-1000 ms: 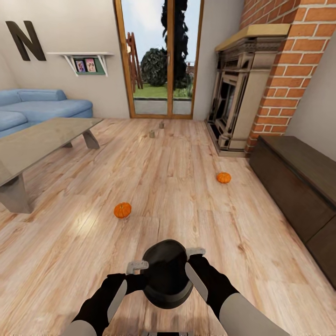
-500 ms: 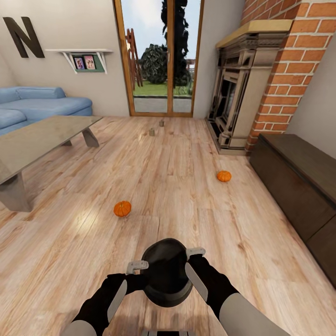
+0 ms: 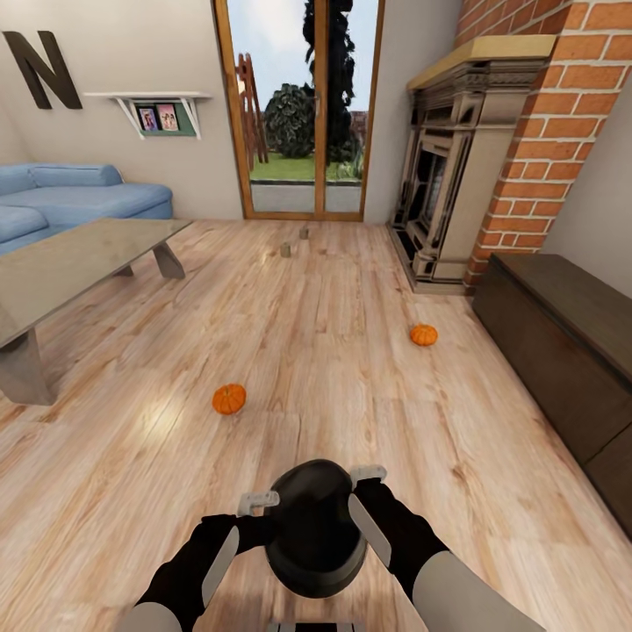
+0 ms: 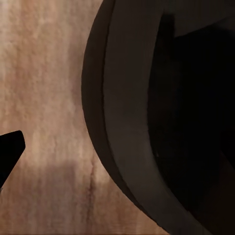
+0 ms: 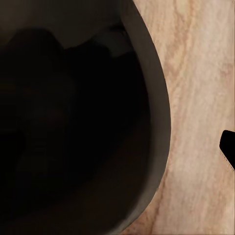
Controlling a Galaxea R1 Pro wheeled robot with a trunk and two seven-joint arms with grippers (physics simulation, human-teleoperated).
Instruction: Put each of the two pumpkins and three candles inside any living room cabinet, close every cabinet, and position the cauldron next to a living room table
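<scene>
Here the table (image 3: 66, 263) sits far left, one pumpkin (image 3: 229, 398) left of centre, two candles (image 3: 285, 250) far off, another pumpkin (image 3: 424, 334) near the cabinet (image 3: 562, 351) on the right. Close in, the left gripper (image 3: 263, 513) and right gripper (image 3: 364, 491) flank the black cauldron (image 3: 314, 518), apparently gripping its rim, though I cannot tell.

The black round cauldron (image 3: 314, 518) sits between the two sets of jaws, upright, its dark rim close against both. Beyond the jaws two orange pumpkins (image 3: 229, 398) (image 3: 424, 334) lie well apart on the wood floor, two small candles (image 3: 285, 250) (image 3: 304, 233) stand farther off. The dark cabinet (image 3: 562, 351) is shut; the grey coffee table (image 3: 70, 263) stands opposite.
</scene>
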